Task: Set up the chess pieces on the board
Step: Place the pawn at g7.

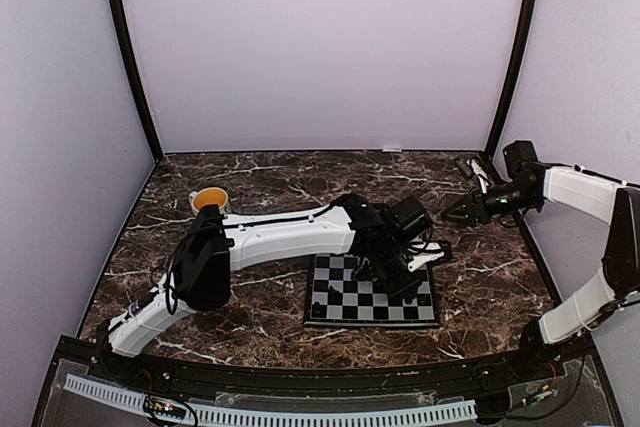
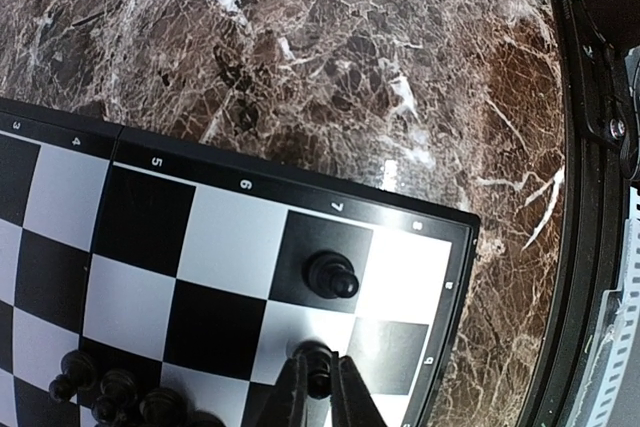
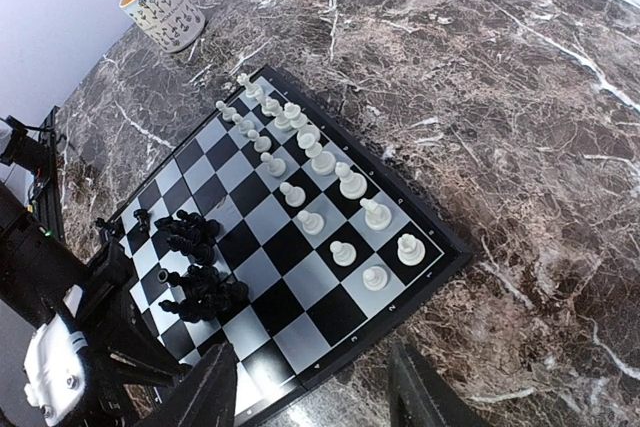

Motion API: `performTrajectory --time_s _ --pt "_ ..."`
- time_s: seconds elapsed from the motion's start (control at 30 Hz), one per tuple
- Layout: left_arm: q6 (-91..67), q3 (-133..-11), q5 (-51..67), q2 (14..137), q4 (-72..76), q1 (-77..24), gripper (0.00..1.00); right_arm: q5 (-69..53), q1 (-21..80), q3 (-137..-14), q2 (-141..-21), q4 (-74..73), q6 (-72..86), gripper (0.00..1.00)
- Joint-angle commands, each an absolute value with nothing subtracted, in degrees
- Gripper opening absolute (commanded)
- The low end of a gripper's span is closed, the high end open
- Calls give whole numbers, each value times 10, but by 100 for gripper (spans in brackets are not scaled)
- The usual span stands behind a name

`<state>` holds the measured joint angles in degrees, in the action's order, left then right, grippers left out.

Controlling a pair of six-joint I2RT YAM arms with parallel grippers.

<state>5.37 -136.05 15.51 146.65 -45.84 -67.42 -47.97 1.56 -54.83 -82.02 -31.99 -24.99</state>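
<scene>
The board (image 1: 345, 307) lies near the front edge of the table. In the left wrist view, my left gripper (image 2: 319, 359) is shut on a small black chess piece (image 2: 312, 349), which stands on a light square near the board's (image 2: 225, 237) corner. One black pawn (image 2: 332, 275) stands alone on the dark square just beyond it. More black pieces (image 2: 110, 392) huddle at the lower left. In the right wrist view, white pieces (image 3: 320, 162) stand in two rows along the far edge, and black pieces (image 3: 195, 267) crowd together. My right gripper (image 3: 320, 392) hangs open, off the board (image 3: 300, 282), holding nothing.
A white mug with an orange inside (image 1: 210, 200) stands at the back left, also in the right wrist view (image 3: 162, 9). My left arm (image 1: 290, 232) stretches across the table to the board. My right gripper (image 1: 452, 215) hovers right of the board. Walls enclose the table.
</scene>
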Motion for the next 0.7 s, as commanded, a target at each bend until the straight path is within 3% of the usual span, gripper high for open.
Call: performTrajectory --time_s 0.0,0.27,0.4,0.67 --pt "52 -1377 148 1470 -455 -679 9 -490 17 -554 -825 -319 -257 53" --pt "53 -1377 148 1468 -454 -679 21 -489 16 -555 -824 -321 -257 54" --pt "57 -1377 139 1459 -454 -680 37 -492 16 -556 -824 -323 -257 54" --pt "103 -1344 131 1325 -469 -680 55 -503 16 -558 -819 -336 -270 55"
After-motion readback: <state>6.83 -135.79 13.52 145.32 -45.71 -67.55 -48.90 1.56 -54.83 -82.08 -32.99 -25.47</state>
